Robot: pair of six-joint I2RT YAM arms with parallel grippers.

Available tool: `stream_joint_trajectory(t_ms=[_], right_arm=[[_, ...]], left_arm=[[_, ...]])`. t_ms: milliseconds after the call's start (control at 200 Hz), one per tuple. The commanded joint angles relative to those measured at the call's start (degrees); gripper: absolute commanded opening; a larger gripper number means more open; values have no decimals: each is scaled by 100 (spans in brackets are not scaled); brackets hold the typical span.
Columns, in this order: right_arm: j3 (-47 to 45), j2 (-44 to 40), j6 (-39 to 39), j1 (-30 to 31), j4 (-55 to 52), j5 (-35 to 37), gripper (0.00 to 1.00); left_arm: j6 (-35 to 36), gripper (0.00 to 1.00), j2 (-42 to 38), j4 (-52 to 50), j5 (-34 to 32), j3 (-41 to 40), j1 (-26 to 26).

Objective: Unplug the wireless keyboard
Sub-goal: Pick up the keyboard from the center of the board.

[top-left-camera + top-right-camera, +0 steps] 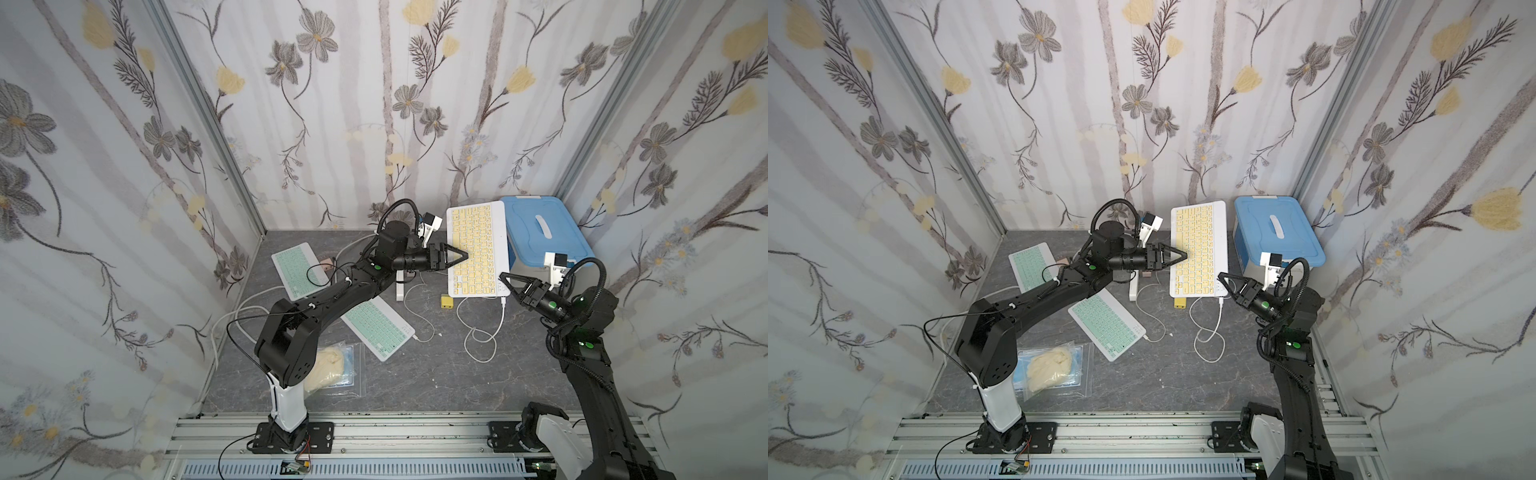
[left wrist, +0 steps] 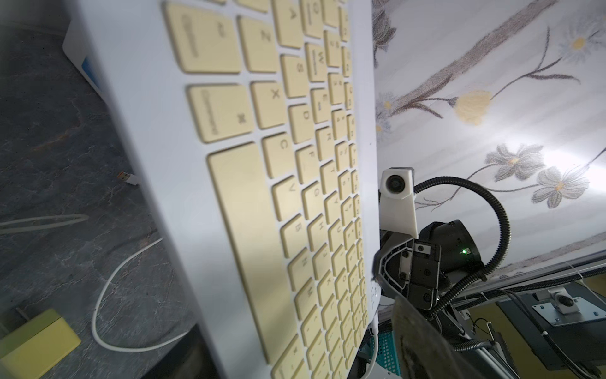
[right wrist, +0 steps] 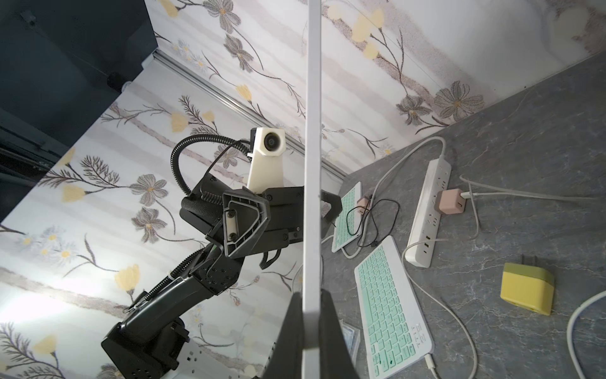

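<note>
The white wireless keyboard with pale yellow keys (image 1: 478,249) is up off the grey marbled table (image 1: 415,374), tilted and leaning over beside the blue-lidded plastic box (image 1: 540,232). The right gripper (image 1: 508,282) is clamped tight on its thin near edge; in the right wrist view the white rim runs straight between the black fingers (image 3: 290,331). The left gripper (image 1: 463,257) stands with its jaws spread astride the long edge. From where I look I can't make out whether its pads actually touch the keyboard.

The thin white charging cable (image 1: 503,320) is still plugged into the near short edge, right by the right gripper, and trails down in loose loops onto the table. So I'd say this is the bracing step and the unplugging itself is not done. Next, I reckon, the left gripper has to close on the long edge and hold firm while the right one lets go, reaches to the small white plug (image 1: 503,304), pinches it by the body and draws it straight out along its length.
</note>
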Motion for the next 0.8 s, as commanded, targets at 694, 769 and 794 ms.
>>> stream_joint_trajectory(t_ms=[694,769,794], right_arm=[[202,636,495,513,1128,539,24],[189,709,483,513,1175,468,43],[188,732,476,513,1207,435,49]], left_arm=[[-190,0,-602,75,-515,-26,58],[-343,0,-621,-34,-649,36,131],[-435,0,-605,-27,-664,57,173]])
